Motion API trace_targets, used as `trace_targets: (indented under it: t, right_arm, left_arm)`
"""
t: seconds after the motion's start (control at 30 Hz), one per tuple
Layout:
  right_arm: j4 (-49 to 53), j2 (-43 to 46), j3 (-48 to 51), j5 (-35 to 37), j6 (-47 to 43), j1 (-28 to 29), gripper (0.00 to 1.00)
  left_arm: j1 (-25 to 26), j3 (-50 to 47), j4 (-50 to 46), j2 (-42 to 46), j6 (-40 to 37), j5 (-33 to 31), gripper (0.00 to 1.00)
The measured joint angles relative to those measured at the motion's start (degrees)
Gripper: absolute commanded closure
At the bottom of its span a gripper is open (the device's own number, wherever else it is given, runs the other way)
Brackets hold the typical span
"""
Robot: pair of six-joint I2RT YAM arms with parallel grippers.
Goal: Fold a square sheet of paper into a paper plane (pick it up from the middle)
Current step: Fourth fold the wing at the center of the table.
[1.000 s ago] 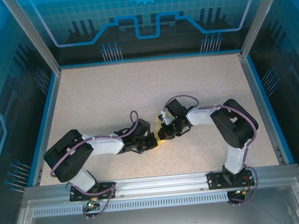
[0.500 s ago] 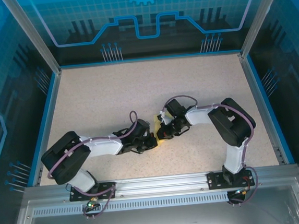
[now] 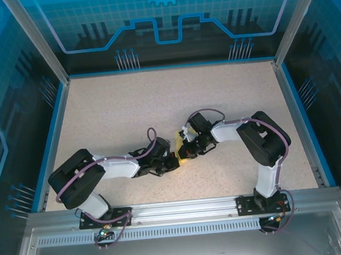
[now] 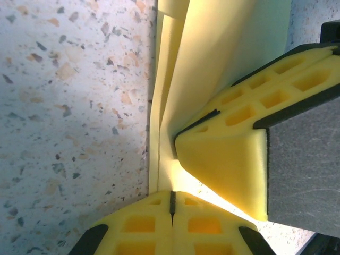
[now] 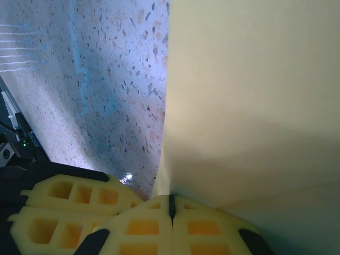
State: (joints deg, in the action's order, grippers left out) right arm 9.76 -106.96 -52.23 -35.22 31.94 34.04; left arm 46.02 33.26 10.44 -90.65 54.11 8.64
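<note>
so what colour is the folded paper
Plain pale yellow paper, no print; the left wrist view shows it best.

The top external camera sits high behind the arm bases and faces down toward 12 o'clock across the whole table (image 3: pixel 156 99). Each wrist camera looks along its own gripper, left gripper (image 4: pixel 171 204) and right gripper (image 5: pixel 171 208), at very close range (surface speckle resolves). All three views share the yellow paper (image 3: pixel 178 142), slightly toward 6 o'clock of table centre.

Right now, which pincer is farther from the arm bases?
The right pincer, pinching the yellow paper farther up the table; the left pincer sits nearer the bases.
</note>
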Motion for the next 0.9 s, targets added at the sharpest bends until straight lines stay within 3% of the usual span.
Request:
trace_targets:
  t: [0.6, 0.9]
  right_arm:
    - [3.9, -3.7, -4.0, -4.8, -3.1, -5.5, 1.00]
    - [5.2, -4.3, -7.5, 0.2, -4.6, -10.2, 1.00]
  left_arm:
    - [0.0, -0.3, 0.5, -0.1, 2.4, -0.3, 1.00]
    - [-0.1, 0.0, 0.0, -0.3, 2.9, -0.3, 1.00]
